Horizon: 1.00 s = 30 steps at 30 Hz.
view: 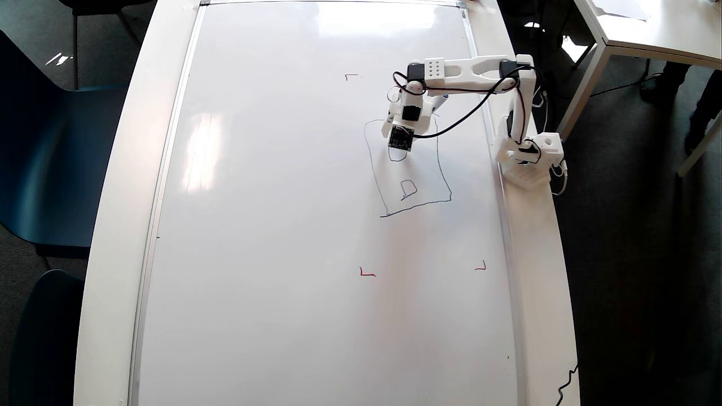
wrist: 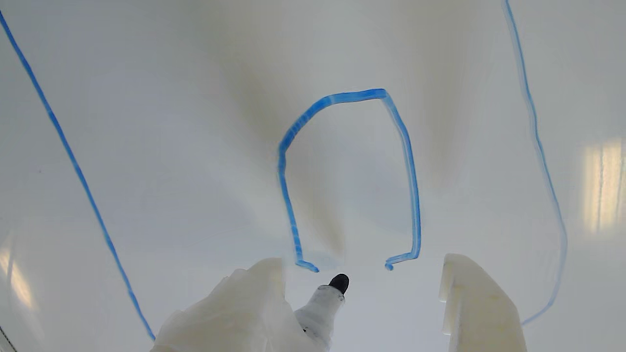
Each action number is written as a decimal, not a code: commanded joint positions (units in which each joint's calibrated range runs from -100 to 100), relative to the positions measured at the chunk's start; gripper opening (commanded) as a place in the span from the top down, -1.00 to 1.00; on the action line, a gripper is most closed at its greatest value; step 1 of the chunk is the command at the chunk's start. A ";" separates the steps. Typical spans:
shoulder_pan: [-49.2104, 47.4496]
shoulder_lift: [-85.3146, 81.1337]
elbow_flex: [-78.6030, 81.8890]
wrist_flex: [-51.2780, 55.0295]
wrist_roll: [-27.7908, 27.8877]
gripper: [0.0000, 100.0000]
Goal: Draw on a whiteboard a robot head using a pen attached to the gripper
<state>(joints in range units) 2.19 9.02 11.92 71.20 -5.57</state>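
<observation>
Unlabelled pen (wrist: 326,304) at robot head (view: 410,169)

1 whiteboard (view: 271,225), 1 pen (wrist: 323,305), 3 red marks (view: 367,273)

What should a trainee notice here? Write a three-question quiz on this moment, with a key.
1. True or false: in the wrist view, the small blue shape ahead of the pen is a closed loop.
2. The corner marks on the whiteboard are: A red, B green, C black.
3. Fill in: in the wrist view, the pen sits against the end effector's ___ finger.

Key:
1. False, a gap is left near the pen tip.
2. A.
3. Left.
</observation>
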 commanded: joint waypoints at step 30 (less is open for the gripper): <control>0.87 2.51 4.37 -7.60 1.23 0.58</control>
<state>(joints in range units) 2.56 10.63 16.67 64.53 -4.94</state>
